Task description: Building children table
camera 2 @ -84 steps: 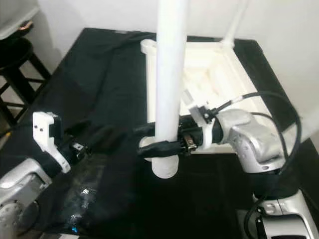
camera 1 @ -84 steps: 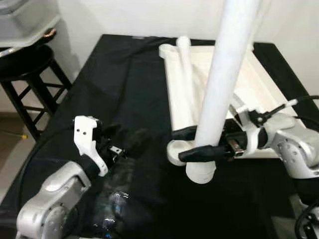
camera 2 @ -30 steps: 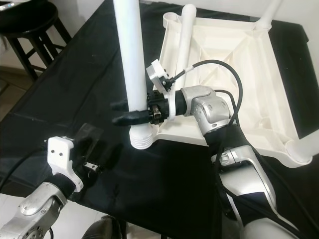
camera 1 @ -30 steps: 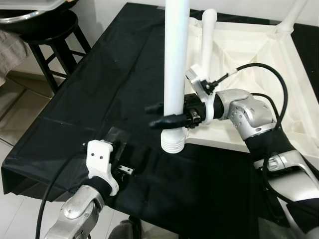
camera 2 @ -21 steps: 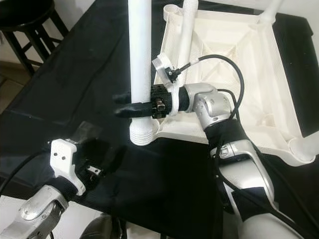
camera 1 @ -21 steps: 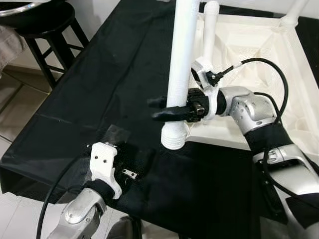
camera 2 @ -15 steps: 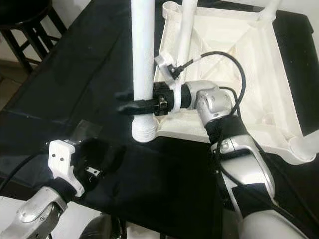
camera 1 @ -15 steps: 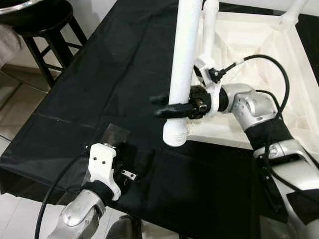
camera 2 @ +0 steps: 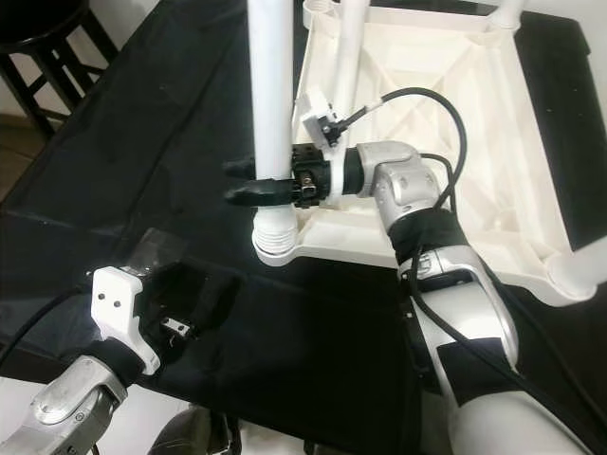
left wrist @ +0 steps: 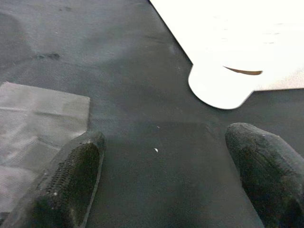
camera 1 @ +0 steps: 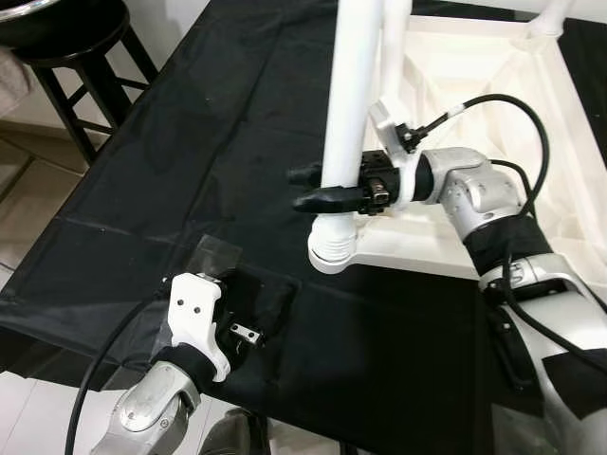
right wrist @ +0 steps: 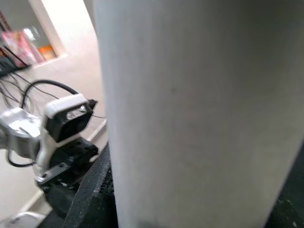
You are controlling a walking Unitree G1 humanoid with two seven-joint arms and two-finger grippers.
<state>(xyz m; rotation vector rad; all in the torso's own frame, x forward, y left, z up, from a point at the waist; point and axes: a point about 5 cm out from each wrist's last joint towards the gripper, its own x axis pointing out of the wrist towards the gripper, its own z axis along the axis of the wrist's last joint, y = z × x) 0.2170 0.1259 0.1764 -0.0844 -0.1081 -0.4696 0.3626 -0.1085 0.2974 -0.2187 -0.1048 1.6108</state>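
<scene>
A white table leg (camera 1: 349, 104) stands upright with my right gripper (camera 1: 318, 190) shut on it just above its ribbed lower end. That end sits at the round corner socket (camera 1: 332, 254) of the upturned white table top (camera 1: 474, 76), at its near left corner. Another leg (camera 1: 395, 38) lies in the table top along its left side. My left gripper (left wrist: 166, 156) hovers open low over the black cloth (camera 1: 218, 123), short of that corner socket (left wrist: 221, 88), and nothing lies between its fingers (left wrist: 71, 180).
A clear plastic bag (camera 1: 213, 256) lies on the cloth beside my left gripper. A black stool (camera 1: 81, 38) stands off the table's left edge. More legs rise at the table top's far right (camera 1: 548, 14) and near right (camera 2: 580, 270) corners.
The right gripper has carried the leg's ribbed end from beside the corner down onto the socket. The camera has shifted a little. The left gripper has stayed open and come down lower.
</scene>
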